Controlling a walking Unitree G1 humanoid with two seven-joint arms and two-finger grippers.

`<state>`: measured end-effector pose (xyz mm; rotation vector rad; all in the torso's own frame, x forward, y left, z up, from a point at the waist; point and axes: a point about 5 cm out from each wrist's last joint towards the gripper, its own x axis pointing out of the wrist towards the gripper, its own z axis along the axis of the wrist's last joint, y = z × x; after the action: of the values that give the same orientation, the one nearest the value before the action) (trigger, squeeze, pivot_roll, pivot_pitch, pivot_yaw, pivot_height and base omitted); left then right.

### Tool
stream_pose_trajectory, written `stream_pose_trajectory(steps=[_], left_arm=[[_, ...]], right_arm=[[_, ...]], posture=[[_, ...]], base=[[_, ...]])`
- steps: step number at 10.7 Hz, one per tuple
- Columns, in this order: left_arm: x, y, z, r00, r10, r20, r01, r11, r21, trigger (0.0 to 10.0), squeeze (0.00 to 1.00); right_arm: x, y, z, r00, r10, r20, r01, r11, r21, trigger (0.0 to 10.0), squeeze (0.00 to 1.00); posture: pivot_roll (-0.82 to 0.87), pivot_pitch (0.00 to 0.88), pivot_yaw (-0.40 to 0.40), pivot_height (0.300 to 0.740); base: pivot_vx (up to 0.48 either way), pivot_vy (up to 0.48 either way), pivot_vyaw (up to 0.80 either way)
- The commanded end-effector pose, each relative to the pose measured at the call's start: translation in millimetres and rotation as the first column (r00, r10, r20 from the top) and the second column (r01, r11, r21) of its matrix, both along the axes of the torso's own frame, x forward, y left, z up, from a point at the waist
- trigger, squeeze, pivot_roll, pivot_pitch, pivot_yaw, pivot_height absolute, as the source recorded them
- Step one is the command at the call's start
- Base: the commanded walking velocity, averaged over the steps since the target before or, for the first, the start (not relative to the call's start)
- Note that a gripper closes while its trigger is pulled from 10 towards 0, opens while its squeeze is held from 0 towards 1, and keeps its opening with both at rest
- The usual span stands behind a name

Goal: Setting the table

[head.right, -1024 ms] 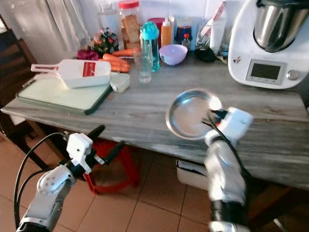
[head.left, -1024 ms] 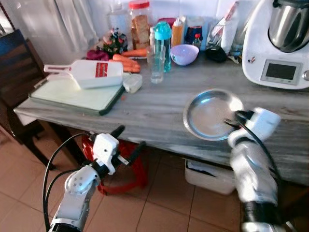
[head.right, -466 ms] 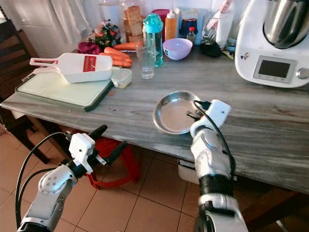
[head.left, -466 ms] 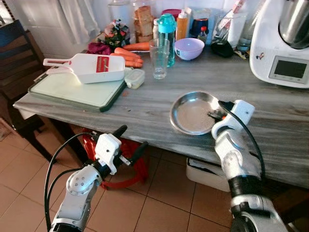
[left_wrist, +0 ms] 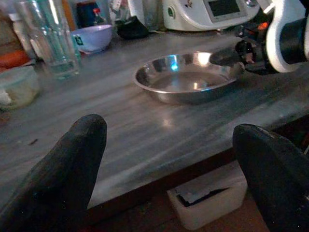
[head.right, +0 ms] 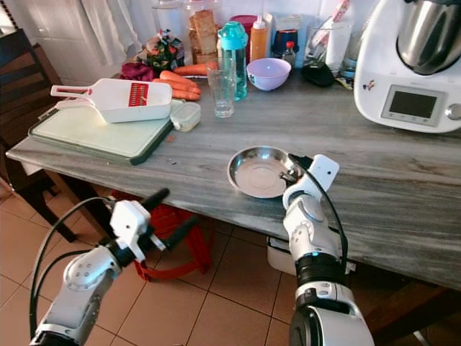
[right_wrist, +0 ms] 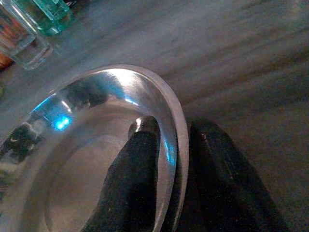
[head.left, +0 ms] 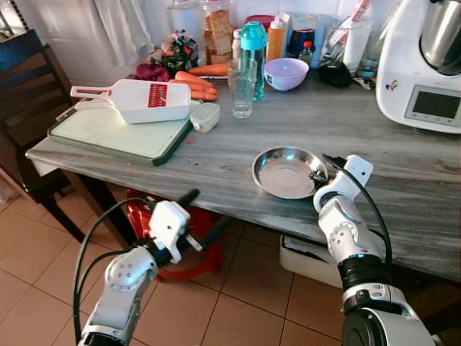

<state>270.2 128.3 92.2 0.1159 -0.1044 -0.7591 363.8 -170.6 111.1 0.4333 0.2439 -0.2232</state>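
We saw the right gripper [head.left: 322, 167] pinching the near-right rim of the steel plate [head.left: 285, 173] lying on the grey tabletop [head.left: 216, 155], while the left gripper [head.left: 200, 213] hung in front of the edge, fingers wide.

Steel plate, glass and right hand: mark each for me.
Steel plate [head.left: 284, 175], left eye view, bare centre.
Glass [head.left: 242, 88], left eye view, mid wall.
Right hand [head.left: 319, 173], left eye view, between fingertips at the plate's rim.

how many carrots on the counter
4 that I can make out: three carrots lie together behind the slicer, and a fourth carrot lies further back by the jars. The clutter there may hide more.
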Motion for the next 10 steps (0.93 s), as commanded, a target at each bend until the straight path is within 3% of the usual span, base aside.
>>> stream_pose_trajectory(steps=[1,4,5,6,8,10], left_arm=[[-2.2,-1.5,0.3,1.0,-0.028,-0.011,0.028,1.0,-0.002,10.0,0.0],[-2.7,-5.3,0.3,0.999,-0.048,-0.019,0.048,0.999,-0.002,10.0,0.0],[-2.9,-5.5,-0.2,0.999,-0.049,-0.023,0.049,0.999,0.0,10.0,0.0],[-2.9,-4.7,0.1,0.999,-0.041,-0.022,0.041,0.999,0.0,10.0,0.0],[1.1,-0.5,1.2,1.0,0.028,-0.001,-0.028,1.0,0.005,10.0,0.0],[10.4,9.0,-1.1,0.985,0.172,-0.023,-0.172,0.985,0.006,10.0,0.0]], right_arm=[[3.4,1.6,3.2,1.0,0.003,0.01,-0.003,1.0,0.011,10.0,1.0],[5.6,-0.1,9.3,0.999,-0.006,0.041,0.006,1.0,0.007,10.0,1.0],[5.0,-3.0,15.4,0.997,-0.017,0.079,0.018,1.0,-0.012,10.0,1.0],[3.8,-6.5,28.5,0.984,-0.017,0.178,0.024,0.999,-0.042,10.0,1.0],[-4.3,-8.4,46.5,0.951,0.041,0.305,0.025,0.978,-0.209,10.0,1.0],[-21.8,-6.9,51.8,0.922,0.112,0.37,0.017,0.944,-0.328,10.0,1.0]], posture=[[0.09,0.037,0.073,0.74],[0.09,0.036,0.072,0.74],[0.09,0.038,0.07,0.74],[0.09,0.04,0.071,0.74],[0.09,0.04,0.073,0.74],[0.08,0.039,0.072,0.74]], base=[[0.0,0.0,0.0],[0.0,0.0,0.0],[0.0,0.0,0.0],[0.0,0.0,0.0],[0.0,0.0,0.0],[0.0,0.0,0.0]])
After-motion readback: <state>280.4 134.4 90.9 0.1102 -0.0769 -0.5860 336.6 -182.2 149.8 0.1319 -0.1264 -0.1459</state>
